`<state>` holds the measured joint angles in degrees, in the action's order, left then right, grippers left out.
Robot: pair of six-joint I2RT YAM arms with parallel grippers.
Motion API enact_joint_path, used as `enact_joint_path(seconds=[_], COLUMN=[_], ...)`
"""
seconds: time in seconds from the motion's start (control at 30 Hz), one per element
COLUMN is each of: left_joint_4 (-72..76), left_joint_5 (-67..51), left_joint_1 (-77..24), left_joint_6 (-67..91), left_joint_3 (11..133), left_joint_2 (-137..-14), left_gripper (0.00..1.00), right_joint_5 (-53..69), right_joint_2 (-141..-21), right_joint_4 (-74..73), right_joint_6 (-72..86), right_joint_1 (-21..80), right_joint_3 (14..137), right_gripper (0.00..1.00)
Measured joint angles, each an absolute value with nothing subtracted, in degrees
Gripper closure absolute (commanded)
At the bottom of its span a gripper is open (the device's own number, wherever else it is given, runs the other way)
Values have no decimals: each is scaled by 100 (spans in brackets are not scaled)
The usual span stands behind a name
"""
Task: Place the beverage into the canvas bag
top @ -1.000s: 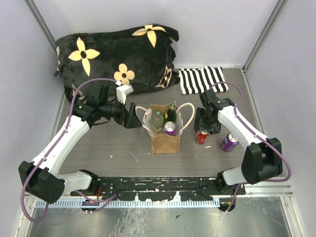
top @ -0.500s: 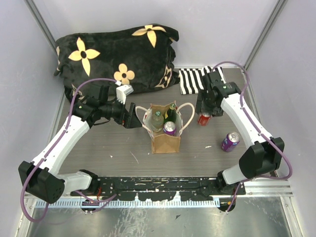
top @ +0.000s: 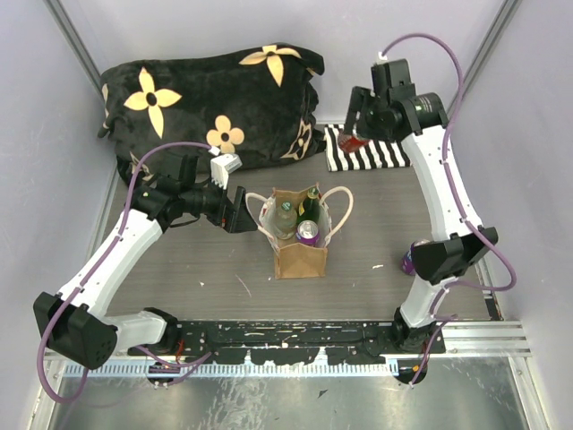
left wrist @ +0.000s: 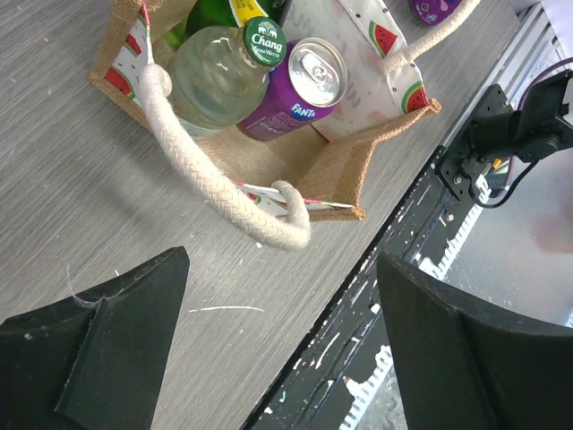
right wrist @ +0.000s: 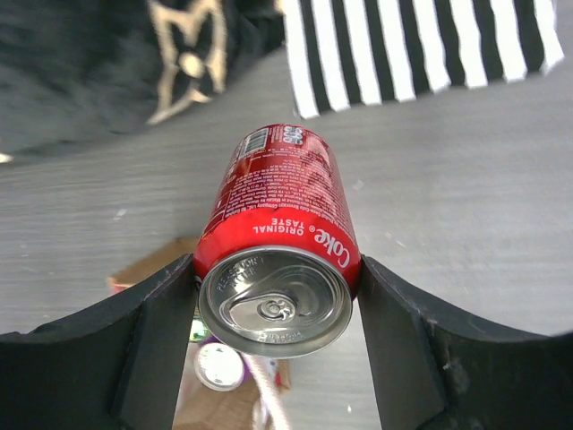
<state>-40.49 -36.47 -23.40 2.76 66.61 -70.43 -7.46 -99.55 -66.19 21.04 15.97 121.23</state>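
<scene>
**Coke can held high, well apart from the bag**

We look down on a grey wood-grain table [top: 215, 269] closed in by pale walls [top: 403, 36], with a scuffed black rail [top: 295, 336] along its near edge. A black flowered cushion [top: 206, 90] fills the far left corner. A black-and-white striped cloth [top: 380, 152] lies flat at the far right.

The bag [top: 300, 255] stands upright near the middle of the table, mouth open, its rope handles [top: 345, 210] flopped out to either side. From the left wrist we see its white lining printed with watermelon slices. Three drinks stand packed inside: a clear bottle [left wrist: 224, 76] with a green Chang cap, a green bottle [left wrist: 215, 13] behind it, and a purple Fanta can [left wrist: 291, 90] touching the clear bottle. A loose can [top: 414, 258], also purple, stands on the table to the right, partly hidden by the right arm.

The right gripper [top: 358, 139] is raised above the edge of the striped cloth, well apart from the bag. Its fingers [right wrist: 134, 358] clamp the sides of a red Coke can [right wrist: 277, 233], whose top faces the wrist camera.

The left gripper [top: 240, 210] hangs just beside the bag's left side. Its jaws are spread wide and empty, with one rope handle arching up from the bag's rim ahead of them.
</scene>
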Motion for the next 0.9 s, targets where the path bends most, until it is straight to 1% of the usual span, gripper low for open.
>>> enact_joint_path(seconds=[0.07,0.13,0.3,0.4,0.57,0.9], left_joint_4=[-4058,-4066,-4077,-4086,-4086,-4084], left_joint_5=[-3645,-3640,-3632,-3629,-3632,-3636], left_joint_1=[-2340,-2340,-2340,-2340,-2340,-2340], left_joint_6=[276,276,259,257,259,263], left_joint_3=[6661,6661,6661,6661,6659,6661], left_joint_2=[-7043,-7043,-7043,-7043,-7043,-7144], left_gripper=[7,7,7,7,7,7], right_joint_5=[-694,-661,-670,-692,-701,-860], right_joint_2=[-10195,-10287,-10289,-10250,-10090,-9535], right_joint_4=[-6628,-6646,-6899,-7026,-7356,-7446], right_joint_6=[2106,2115,2235,2394,2722,3046], right_joint_1=[1828,2163,3194,3820,4477,4816], right_joint_3=[12702,12999,13072,12768,12151,11216], right_gripper=[99,99,99,99,99,99])
